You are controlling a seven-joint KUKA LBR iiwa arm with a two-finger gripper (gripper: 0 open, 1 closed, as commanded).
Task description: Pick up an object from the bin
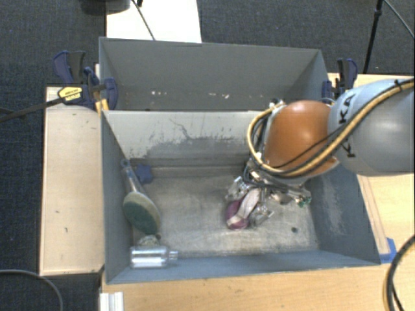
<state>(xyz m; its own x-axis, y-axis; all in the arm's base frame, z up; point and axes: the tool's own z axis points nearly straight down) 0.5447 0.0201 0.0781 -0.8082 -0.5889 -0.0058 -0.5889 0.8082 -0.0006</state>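
My gripper (pixel 254 201) is low over the bin floor, right of the middle, under the arm's orange cover. Directly beneath it, sticking out toward the front left, lies a small purple and white thing (pixel 237 214). The gripper's metal parts crowd close around its upper end. I cannot make out whether it is gripped or simply lying under the gripper. A dish brush (pixel 139 207) with a blue handle and a round grey-green head rests along the bin's left side.
A clear plastic bottle (pixel 153 257) lies in the front left corner of the bin. The arm comes in over the right wall. The bin floor between the brush and the gripper is bare grey metal.
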